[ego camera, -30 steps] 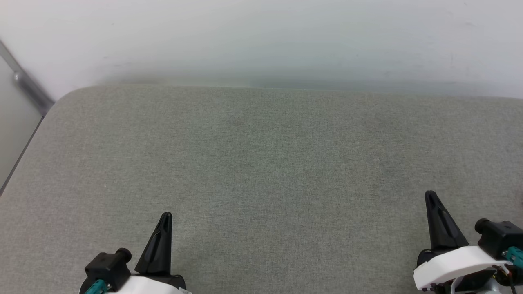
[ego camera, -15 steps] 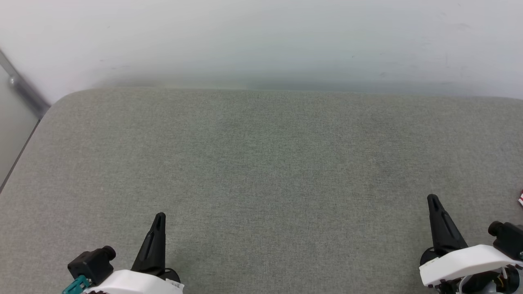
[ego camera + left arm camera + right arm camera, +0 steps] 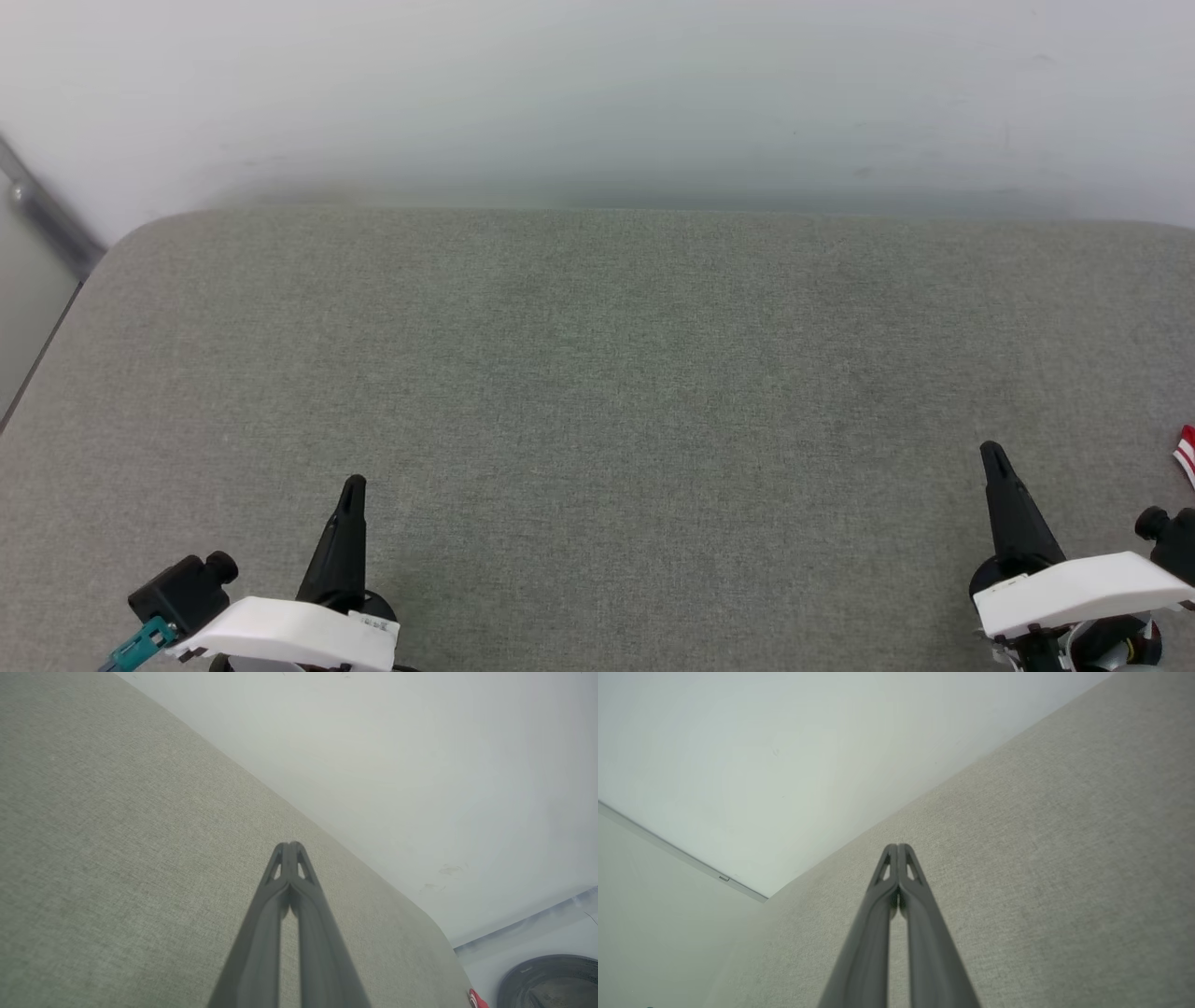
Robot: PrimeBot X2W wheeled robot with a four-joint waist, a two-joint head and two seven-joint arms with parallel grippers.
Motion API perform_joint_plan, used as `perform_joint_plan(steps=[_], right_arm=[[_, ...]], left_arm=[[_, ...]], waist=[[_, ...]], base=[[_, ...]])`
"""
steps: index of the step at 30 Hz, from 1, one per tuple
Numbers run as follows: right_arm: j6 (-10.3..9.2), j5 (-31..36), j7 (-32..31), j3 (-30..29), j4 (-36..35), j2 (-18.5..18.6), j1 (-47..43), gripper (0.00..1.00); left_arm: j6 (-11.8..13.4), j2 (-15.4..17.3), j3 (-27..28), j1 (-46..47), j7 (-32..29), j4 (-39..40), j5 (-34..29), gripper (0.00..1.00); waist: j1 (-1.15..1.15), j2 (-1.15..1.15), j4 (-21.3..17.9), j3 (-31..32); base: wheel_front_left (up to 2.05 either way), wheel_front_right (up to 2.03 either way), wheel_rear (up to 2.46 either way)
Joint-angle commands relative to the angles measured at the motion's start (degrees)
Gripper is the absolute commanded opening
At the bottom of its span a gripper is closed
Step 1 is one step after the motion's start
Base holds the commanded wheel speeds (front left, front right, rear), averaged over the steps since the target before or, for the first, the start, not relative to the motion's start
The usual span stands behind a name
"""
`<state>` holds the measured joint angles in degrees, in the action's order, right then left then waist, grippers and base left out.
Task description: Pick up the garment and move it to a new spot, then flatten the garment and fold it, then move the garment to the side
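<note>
The left gripper is clenched with nothing in it. In the left wrist view its two dark fingers press together at the tips, with a thin slit between them lower down. It hangs over the near left part of the worktop, tip pointing toward the far edge, and it touches no cloth. The right gripper is the same: its jaws are pinched tight and empty, and its fingers meet at the tips in the right wrist view. It sits over the near right part of the worktop, well apart from the left one.

The worktop is a wide pad covered in grey-green woven fabric, with a rounded far left corner. Its far edge runs along a plain pale wall. A grey metal strip slants down the wall beyond the far left corner.

The garment shows as a small red-and-white striped corner on the worktop toward its right end. It lies to the right of the right gripper and apart from it; the rest of it is cut off by the picture's border. The left wrist view catches a scrap of the same red at the worktop's far right end, just beside a dark round object that I cannot identify.
</note>
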<state>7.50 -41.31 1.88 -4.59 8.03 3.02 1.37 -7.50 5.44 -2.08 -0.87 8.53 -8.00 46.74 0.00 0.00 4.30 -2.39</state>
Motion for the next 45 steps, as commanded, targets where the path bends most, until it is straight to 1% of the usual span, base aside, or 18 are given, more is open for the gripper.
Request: perform_joint_plan(steps=[1, 24, 45], right_arm=[[0.0, -2.16, -0.38, -0.16, -0.36, -0.06, 1.77, 0.0], [0.0, -18.58, -3.1, -0.81, 1.74, -0.1, 2.95, 0.0], [-0.01, -30.23, -5.03, -1.24, 3.27, -0.14, 3.85, 0.0]], left_arm=[[0.01, 0.47, 0.31, 1.33, -0.45, 0.31, 1.97, 0.0], [0.01, 0.3, 1.99, 3.3, -4.45, -1.65, 17.59, 0.0], [0.01, -0.06, 3.5, 4.78, -7.53, -3.16, 28.43, 0.0]], waist=[[0.0, 0.0, -0.07, 0.04], [0.0, 0.0, -1.14, 0.59], [0.0, 0.0, -2.07, 1.06]], base=[[0.0, 0.0, 0.0], [0.0, 0.0, 0.0], [0.0, 0.0, 0.0]])
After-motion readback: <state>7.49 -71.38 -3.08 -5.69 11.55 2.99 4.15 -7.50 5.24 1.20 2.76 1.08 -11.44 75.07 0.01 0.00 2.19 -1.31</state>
